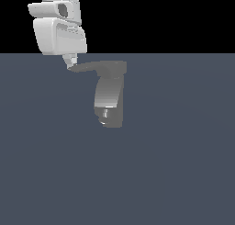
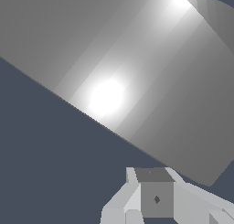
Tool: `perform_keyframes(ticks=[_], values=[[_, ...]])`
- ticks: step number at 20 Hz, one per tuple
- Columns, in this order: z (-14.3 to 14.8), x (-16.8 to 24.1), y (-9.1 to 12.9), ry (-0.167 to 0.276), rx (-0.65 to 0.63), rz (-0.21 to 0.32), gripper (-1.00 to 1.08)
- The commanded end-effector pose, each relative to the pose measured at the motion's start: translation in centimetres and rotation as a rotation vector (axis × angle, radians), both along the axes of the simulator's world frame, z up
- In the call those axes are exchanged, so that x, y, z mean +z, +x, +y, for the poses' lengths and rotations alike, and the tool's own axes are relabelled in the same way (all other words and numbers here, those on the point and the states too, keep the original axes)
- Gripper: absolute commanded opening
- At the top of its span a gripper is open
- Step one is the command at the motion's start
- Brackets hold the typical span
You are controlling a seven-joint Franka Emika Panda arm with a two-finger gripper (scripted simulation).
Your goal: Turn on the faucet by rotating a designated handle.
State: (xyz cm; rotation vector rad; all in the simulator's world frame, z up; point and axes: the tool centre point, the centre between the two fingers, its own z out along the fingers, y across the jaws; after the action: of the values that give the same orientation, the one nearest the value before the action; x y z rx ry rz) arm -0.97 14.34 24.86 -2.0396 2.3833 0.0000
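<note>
We saw the jaws (image 1: 70, 63) at the tip of the handle (image 1: 94, 67), apparently touching it. Whether they were parted, we could not tell. The faucet (image 1: 109, 100) stood below.

No text, label, brand, number or sign can be read in either view. The faucet (image 1: 109, 98) is plain grey metal with no marking, and so is its handle (image 1: 87, 67) at the gripper (image 1: 70, 61). The arm's white casing (image 1: 59, 33) above the gripper carries no lettering. In the wrist view a small dark diamond-shaped mark (image 2: 156, 200) sits on the grey block between the fingers; it is perhaps a fastener or a render detail, and it is not a legible sign.
</note>
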Motion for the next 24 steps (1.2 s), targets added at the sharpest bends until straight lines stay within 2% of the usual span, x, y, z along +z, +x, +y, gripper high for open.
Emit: perform_keyframes(ticks=[1, 24], values=[[-0.9, 0.0, -0.6, -0.003, -0.008, 0.002, -1.0], [-4.3, 0.0, -6.5, -0.003, -0.005, 0.003, -1.0]])
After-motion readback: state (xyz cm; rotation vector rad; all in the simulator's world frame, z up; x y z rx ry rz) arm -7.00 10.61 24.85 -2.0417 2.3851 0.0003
